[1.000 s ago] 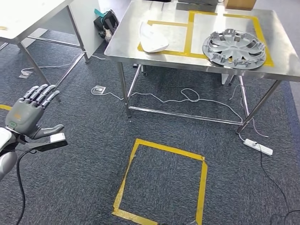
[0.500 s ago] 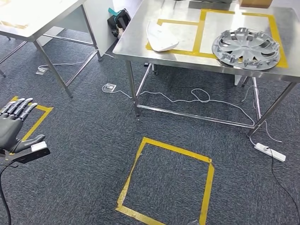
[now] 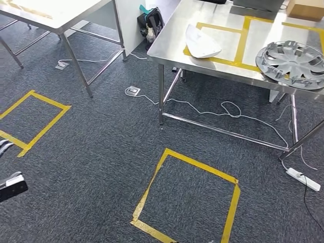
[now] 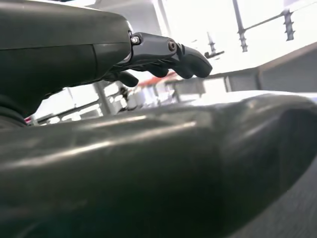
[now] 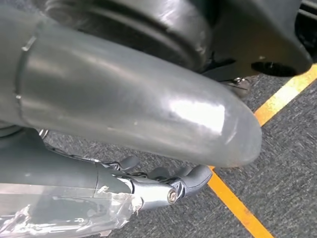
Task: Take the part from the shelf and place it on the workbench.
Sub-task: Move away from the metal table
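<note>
Wheel cover (image 3: 293, 58) is lying at 1 o'clock on the far steel workbench (image 3: 172, 45), beside a white panel (image 3: 201, 44). Nearest, the left hand (image 4: 75, 54) and right hand (image 5: 75, 171) are holding nothing, fingers slightly bent. A yellow tape square (image 3: 187, 197) and loose cables (image 3: 229, 109) are lying between.

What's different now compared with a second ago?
The whole view has swung left, so the camera turned; the things themselves did not move. The left hand has slid down out of the head view's left edge, holding nothing. The hubcap and white part lie unchanged on the workbench.
</note>
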Robot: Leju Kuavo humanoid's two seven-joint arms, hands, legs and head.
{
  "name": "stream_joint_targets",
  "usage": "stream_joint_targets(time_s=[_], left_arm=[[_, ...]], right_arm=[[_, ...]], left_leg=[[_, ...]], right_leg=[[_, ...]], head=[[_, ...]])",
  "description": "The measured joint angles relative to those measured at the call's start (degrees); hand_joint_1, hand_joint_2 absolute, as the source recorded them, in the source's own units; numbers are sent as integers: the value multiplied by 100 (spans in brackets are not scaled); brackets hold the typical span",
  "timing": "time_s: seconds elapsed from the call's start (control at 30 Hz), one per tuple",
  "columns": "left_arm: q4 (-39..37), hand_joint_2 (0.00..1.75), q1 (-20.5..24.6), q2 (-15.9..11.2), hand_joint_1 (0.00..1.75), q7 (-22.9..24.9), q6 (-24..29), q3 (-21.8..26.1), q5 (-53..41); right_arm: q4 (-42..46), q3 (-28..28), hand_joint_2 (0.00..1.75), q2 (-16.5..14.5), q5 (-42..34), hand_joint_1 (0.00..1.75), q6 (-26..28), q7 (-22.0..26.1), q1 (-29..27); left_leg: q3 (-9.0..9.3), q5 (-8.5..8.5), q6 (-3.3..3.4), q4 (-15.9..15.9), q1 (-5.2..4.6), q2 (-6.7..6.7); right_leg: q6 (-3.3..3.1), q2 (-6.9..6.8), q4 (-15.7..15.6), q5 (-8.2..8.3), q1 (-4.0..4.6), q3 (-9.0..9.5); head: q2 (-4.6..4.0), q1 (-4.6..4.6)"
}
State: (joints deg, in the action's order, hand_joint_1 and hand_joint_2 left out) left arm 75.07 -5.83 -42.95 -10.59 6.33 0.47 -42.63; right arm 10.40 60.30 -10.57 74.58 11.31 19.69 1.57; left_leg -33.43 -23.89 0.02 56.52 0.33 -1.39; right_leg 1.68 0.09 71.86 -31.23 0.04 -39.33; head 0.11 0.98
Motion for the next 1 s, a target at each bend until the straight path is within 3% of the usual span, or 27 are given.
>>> stream_joint_targets(time_s=[0.07,0.13,0.17,0.23,0.3,0.4,0.43,0.47,0.5,0.57,0.63,0.73,0.8,0.83,0.9,0.93,0.97,1.0], left_arm=[[158,0,-465,14,0,-4,-156,431,75],[297,0,-922,68,0,-20,-354,879,114],[355,0,-1148,115,0,-39,-476,1101,108],[433,0,-1542,282,0,-138,-715,1563,-27],[458,0,-1776,558,0,-340,-939,2069,-346],[434,0,-1859,1138,0,-838,-1286,2850,-1129],[411,0,-1854,1361,0,-1048,-1392,3134,-1440],[387,0,-1841,1575,0,-1238,-1483,3414,-1719],[364,0,-1816,1764,0,-1402,-1561,3689,-1963],[308,0,-1688,2121,0,-1711,-1677,4233,-2441],[205,0,-1451,2477,0,-2104,-1741,4800,-3062],[-8,0,-1152,2992,0,-2625,-1696,5665,-3880],[-185,0,-930,3252,0,-2811,-1572,6192,-4145],[-282,0,-813,3357,0,-2862,-1489,6414,-4204],[-501,0,-638,3549,0,-2909,-1324,6753,-4227],[-607,0,-574,3625,0,-2918,-1266,6882,-4230],[-704,0,-516,3696,0,-2922,-1231,6996,-4230],[-785,0,-461,3758,0,-2922,-1211,7100,-4232]], right_arm=[[1,19,0,17,-25,0,-13,17,-5],[3,41,0,37,-36,0,-28,33,-4],[3,50,0,43,-40,0,-34,40,-12],[5,64,0,49,-49,0,-42,50,-35],[7,80,0,56,-50,0,-49,52,-51],[9,107,0,65,-45,0,-55,40,-73],[9,120,0,69,-41,0,-55,32,-81],[9,132,0,74,-37,0,-55,25,-86],[9,139,0,78,-33,0,-55,20,-88],[11,144,0,88,-25,0,-55,11,-83],[15,148,0,104,-13,0,-53,5,-76],[17,161,0,115,6,0,-49,1,-61],[17,174,0,115,15,0,-48,-1,-61],[17,179,0,115,20,0,-47,-2,-63],[17,186,0,115,27,0,-46,-2,-64],[17,189,0,115,29,0,-46,-3,-66],[17,190,0,115,30,0,-46,-5,-69],[17,192,0,115,30,0,-45,-8,-71]], left_leg=[[12,-11,-14,7,-5,-96],[0,-12,-64,11,7,-184],[-9,-4,-100,7,16,-228],[-17,-1,-171,4,48,-268],[-136,-184,-232,256,52,-145],[-650,-708,-311,1294,69,36],[-760,-763,-328,1518,80,51],[-761,-711,-342,1535,94,62],[-644,-569,-354,1333,108,84],[-180,-249,-379,541,130,233],[128,-122,-325,19,124,331],[158,-131,-164,-42,106,243],[161,-109,-84,-51,113,172],[161,-100,-54,-52,113,137],[159,-101,-16,-51,89,70],[160,-103,-6,-50,73,31],[164,-106,1,-48,58,-12],[170,-106,3,-48,46,-60]], right_leg=[[-77,216,-804,348,-5,409],[-105,386,-1274,455,-2,675],[-108,383,-1326,434,9,714],[-140,291,-1368,455,17,751],[-193,179,-1436,486,-3,796],[-219,4,-1462,489,-7,807],[-218,-55,-1461,484,-7,804],[-212,-109,-1461,480,-10,803],[-201,-161,-1460,474,-14,804],[-146,-256,-1446,449,-7,822],[-69,-332,-1442,405,17,831],[27,-384,-1483,349,14,885],[80,-240,-1255,161,-2,819],[93,-137,-949,-31,-5,690],[81,-35,-131,-439,5,306],[67,-24,157,-527,8,162],[47,-20,230,-493,13,114],[18,-10,47,-340,20,189]], head=[[0,-2],[0,-5],[0,-7],[0,-8],[0,-29],[0,-52],[0,-57],[0,-58],[0,-59],[0,-69],[0,-70],[0,-62],[0,-52],[0,-41],[0,-26],[0,-21],[0,-22],[0,-21]])
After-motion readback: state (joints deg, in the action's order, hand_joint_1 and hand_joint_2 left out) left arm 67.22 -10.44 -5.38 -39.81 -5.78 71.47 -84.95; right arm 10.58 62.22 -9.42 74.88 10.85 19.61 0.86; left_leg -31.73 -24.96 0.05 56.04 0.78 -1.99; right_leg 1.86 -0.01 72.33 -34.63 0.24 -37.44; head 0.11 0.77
